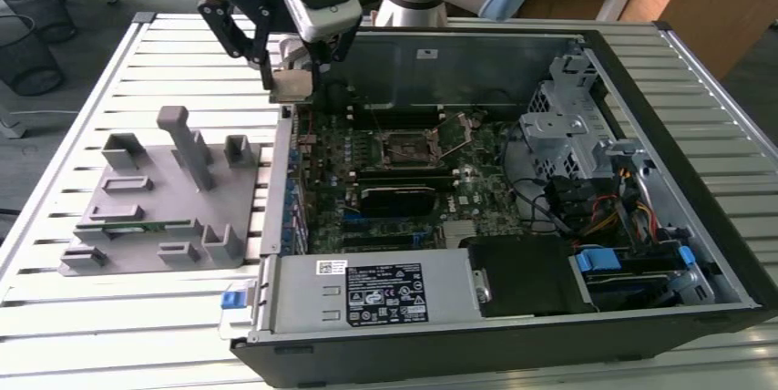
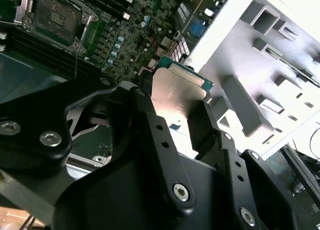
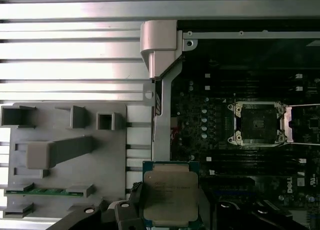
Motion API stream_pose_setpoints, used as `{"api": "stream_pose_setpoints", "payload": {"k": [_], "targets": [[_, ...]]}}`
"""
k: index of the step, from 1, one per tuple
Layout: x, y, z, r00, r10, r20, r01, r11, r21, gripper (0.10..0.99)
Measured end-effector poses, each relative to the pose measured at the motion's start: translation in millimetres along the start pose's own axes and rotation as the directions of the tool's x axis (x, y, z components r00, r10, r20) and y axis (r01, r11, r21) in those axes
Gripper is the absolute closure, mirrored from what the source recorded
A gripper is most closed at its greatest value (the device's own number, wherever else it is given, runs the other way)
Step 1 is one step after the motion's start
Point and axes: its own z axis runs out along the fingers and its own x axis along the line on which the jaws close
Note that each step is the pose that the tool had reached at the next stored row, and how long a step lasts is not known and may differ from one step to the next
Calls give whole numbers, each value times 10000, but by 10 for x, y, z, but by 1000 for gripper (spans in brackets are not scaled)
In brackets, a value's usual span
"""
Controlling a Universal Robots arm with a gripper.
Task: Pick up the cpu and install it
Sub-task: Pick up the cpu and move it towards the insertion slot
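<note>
We see the black end effector point(image 1: 293, 78) pinching the flat, shiny silver square cpu point(image 3: 170, 196). The exterior view shows the black computer case point(image 1: 511, 355) below it.

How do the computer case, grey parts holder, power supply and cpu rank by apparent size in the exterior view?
Largest to smallest:
1. computer case
2. grey parts holder
3. power supply
4. cpu, clearly smallest, held in the tool

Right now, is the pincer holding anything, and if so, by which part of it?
Yes. The pincer holds the cpu, clamped by two opposite side edges, with its silver metal top left uncovered.
</note>
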Motion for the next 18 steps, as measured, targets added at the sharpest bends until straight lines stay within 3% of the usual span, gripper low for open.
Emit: {"api": "stream_pose_setpoints", "payload": {"k": [18], "targets": [[-339,5,-16,10000,-8,-46,8,10000,1,557]]}}
